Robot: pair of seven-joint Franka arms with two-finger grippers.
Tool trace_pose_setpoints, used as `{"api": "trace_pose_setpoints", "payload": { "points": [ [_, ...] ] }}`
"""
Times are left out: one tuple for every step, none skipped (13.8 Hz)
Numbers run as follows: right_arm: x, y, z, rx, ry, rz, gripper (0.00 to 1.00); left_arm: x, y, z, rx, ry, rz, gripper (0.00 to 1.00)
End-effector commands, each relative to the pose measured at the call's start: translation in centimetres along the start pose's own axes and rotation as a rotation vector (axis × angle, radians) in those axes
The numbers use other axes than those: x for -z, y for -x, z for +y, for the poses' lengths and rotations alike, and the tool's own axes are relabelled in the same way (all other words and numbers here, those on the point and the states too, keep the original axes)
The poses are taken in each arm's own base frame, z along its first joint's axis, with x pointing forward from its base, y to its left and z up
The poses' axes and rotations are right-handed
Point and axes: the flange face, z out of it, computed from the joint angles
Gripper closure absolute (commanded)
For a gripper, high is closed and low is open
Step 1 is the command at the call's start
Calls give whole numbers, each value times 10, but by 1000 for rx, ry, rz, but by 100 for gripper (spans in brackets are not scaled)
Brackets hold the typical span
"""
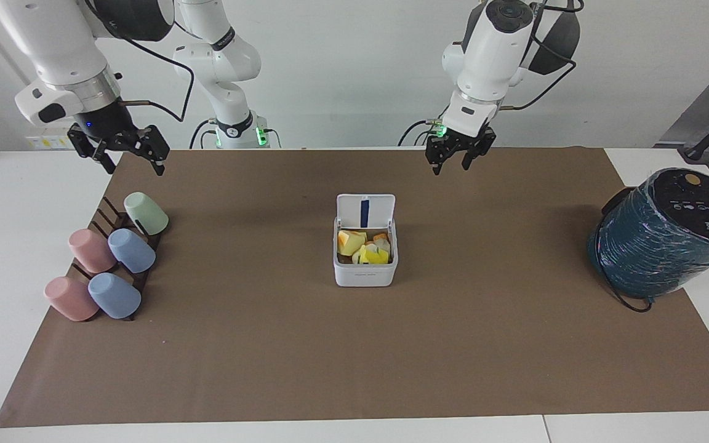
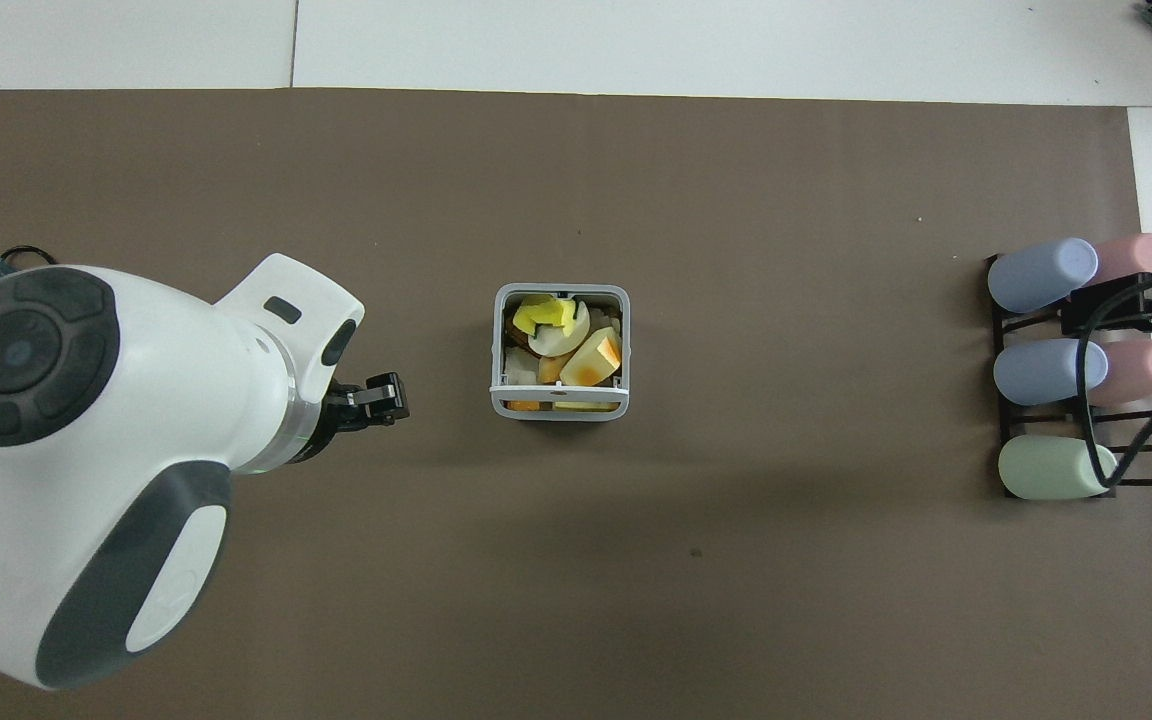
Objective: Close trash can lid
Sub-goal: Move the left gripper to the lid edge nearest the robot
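On brown paper (image 1: 490,344), boxy trash can (image 1: 365,275)

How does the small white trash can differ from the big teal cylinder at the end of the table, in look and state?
The trash can is a small white cube; the teal cylinder is much larger, round and wrapped. The trash can stands upright at the middle of the mat with its lid raised, showing yellow and orange scraps; the teal cylinder stands upright, its black top closed, at the left arm's end. Neither is touched by a gripper.
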Motion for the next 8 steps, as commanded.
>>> {"api": "trace_pose_setpoints", "payload": {
  "points": [
    [1,6,1,26,7,18,0,-20,32,24,79,71,46,72],
    [1,6,1,26,7,18,0,-31,41,36,100,89,59,74],
    [1,6,1,26,7,18,0,-38,46,43,102,108,69,76],
    [1,6,1,25,7,18,0,-43,56,52,89,122,65,81],
    [1,6,1,26,7,18,0,-47,59,57,85,130,57,84],
    [1,6,1,26,7,18,0,-58,60,67,76,137,55,85],
    [1,6,1,26,7,18,0,-66,63,79,82,153,65,85],
    [1,6,1,26,7,18,0,-74,63,88,112,174,78,85]
  ]
}}
